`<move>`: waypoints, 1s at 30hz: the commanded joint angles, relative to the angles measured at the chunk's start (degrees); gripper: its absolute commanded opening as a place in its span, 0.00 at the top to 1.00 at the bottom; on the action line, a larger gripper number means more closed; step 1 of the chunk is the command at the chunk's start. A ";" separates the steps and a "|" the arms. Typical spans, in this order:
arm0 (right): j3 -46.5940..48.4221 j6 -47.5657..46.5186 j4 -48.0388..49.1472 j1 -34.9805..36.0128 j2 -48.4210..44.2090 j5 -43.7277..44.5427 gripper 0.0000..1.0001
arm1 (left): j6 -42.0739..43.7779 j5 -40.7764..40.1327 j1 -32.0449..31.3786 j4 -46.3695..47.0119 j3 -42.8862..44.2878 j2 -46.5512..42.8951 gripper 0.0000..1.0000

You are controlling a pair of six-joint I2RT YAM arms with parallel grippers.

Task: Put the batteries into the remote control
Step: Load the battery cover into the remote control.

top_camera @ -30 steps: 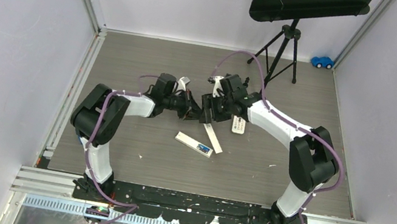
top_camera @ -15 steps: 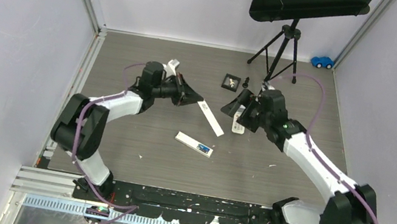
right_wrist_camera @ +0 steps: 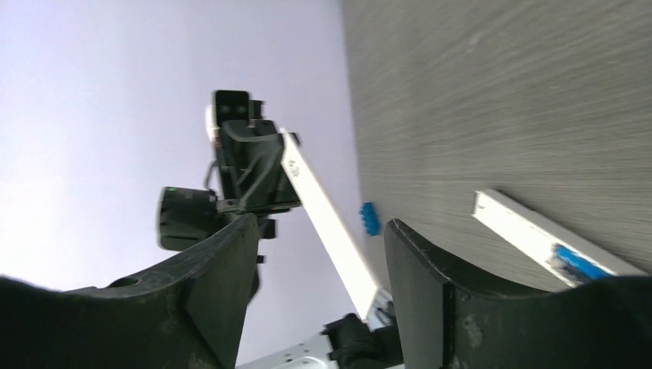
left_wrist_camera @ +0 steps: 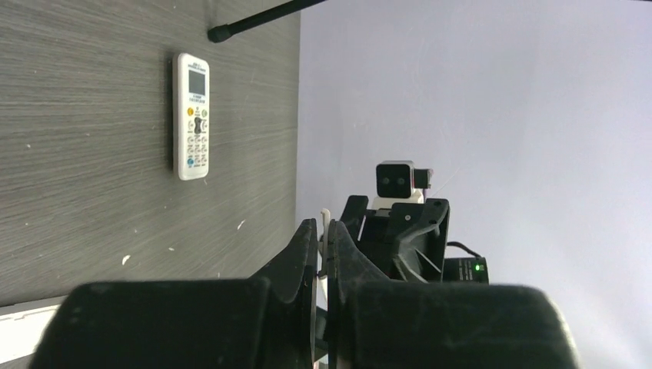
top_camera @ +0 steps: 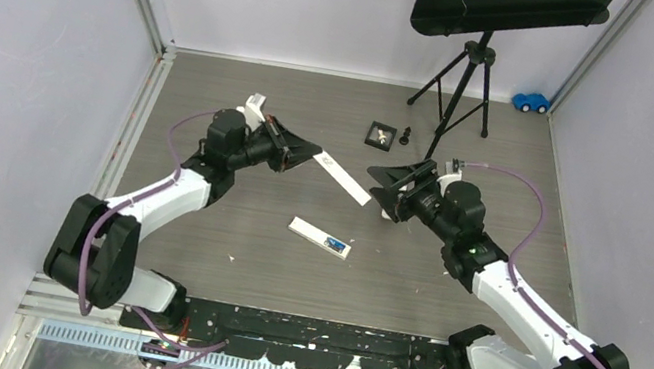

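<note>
Gripping a slim white strip [top_camera: 344, 178] by one end, left gripper [top_camera: 313, 154] holds it raised at frame centre. Right gripper [top_camera: 382, 182] spread wide, empty, just right of its free end. White box [top_camera: 321, 237] lies flat below centre, blue patch showing.

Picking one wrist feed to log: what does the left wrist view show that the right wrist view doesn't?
Only the left wrist view shows the keypad remote lying face up, a tripod foot, and the open right gripper seen head-on. Only the right wrist view shows the blue patch on the white box. Both show the slim white strip clamped in the left gripper: just a thin edge from the left wrist, its whole length from the right wrist.
</note>
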 commanded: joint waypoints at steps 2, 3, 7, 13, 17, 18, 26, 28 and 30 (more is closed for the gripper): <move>-0.40 6.18 10.85 0.98 -0.71 -2.48 0.35 | -2.04 -4.21 -0.07 0.95 -0.96 -5.01 1.00; -0.19 6.40 10.88 1.26 -0.38 -2.97 0.35 | -2.21 -4.66 -0.07 0.61 -1.13 -5.51 1.00; 0.45 5.98 11.02 2.27 0.86 -3.96 0.27 | -3.84 -5.36 -0.07 0.72 -1.43 -6.46 1.00; 0.91 5.30 10.87 2.77 1.61 -4.01 0.32 | -5.34 -6.26 -0.07 1.64 -2.07 -7.30 1.00; 1.13 4.49 9.65 2.84 2.35 -4.05 0.37 | -5.27 -7.82 -0.07 1.28 -2.68 -8.21 1.00; 1.44 3.85 8.64 2.92 2.49 -4.13 0.37 | -5.26 -8.32 -0.07 1.22 -2.88 -8.43 1.00; 2.32 -0.17 4.53 3.63 1.44 -2.89 0.20 | -5.00 -10.21 -0.03 -0.02 -2.47 -9.44 1.00; 1.64 0.67 7.56 3.63 1.43 -2.99 0.22 | -5.35 -9.94 -0.07 0.01 -2.29 -9.21 1.00; 1.13 1.34 9.98 3.62 1.81 -3.35 0.27 | -6.00 -9.69 -0.07 0.20 -2.34 -9.13 1.00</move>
